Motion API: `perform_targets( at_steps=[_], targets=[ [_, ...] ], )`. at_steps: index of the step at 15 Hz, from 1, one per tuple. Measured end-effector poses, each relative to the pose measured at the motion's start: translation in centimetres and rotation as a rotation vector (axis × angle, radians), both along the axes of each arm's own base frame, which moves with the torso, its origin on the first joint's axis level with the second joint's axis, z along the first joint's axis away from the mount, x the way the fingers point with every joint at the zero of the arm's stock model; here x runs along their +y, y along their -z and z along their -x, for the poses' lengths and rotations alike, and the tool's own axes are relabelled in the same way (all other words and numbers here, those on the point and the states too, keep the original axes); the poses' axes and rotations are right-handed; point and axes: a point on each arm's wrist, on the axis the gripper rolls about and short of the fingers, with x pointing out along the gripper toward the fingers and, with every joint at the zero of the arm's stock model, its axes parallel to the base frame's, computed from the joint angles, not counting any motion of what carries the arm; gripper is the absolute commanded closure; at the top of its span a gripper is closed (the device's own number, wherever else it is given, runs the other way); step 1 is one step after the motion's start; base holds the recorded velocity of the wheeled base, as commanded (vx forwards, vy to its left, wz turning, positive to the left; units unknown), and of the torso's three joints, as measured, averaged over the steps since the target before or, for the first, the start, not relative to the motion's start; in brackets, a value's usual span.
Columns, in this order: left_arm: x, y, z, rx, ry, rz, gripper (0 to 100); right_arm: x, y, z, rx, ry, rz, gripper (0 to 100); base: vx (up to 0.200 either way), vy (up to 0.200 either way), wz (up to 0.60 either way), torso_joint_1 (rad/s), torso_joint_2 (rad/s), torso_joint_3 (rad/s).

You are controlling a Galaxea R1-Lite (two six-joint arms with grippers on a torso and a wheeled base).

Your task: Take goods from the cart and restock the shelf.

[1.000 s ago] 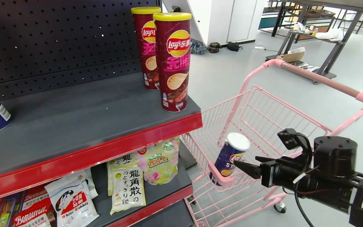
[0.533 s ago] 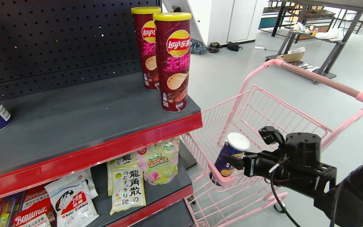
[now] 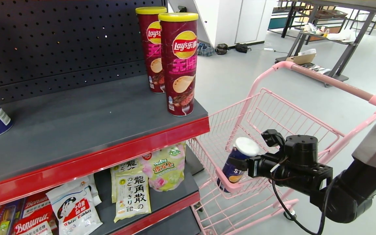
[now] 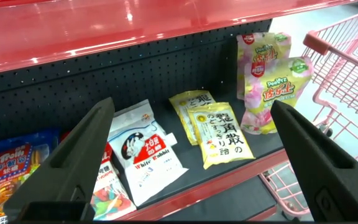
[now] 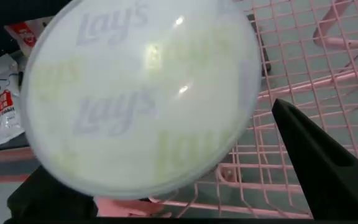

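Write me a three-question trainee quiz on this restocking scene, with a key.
1. True or false: the two red cans stand upright on the top shelf.
2. Where is the white-lidded blue can? A: on the top shelf. B: in the pink cart. C: on the floor.
3. Fill in: the gripper at that can belongs to the ____ arm.

Key: 1 true. 2 B. 3 right; the right gripper is open, with its fingers either side of the can's top.
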Motion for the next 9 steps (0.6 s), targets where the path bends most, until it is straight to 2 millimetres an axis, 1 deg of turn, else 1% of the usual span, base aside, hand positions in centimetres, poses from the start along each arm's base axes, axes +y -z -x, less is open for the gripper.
perform_targets(
  at_steps=[9],
  targets=[
    [0.0,0.0,0.0,0.000,0.000,0.000,0,0.9,0.1,-1.8,-0.031,-0.005,-0.021,0,0.000,0.000,0.00,0.000,0.00,0.000]
  ],
)
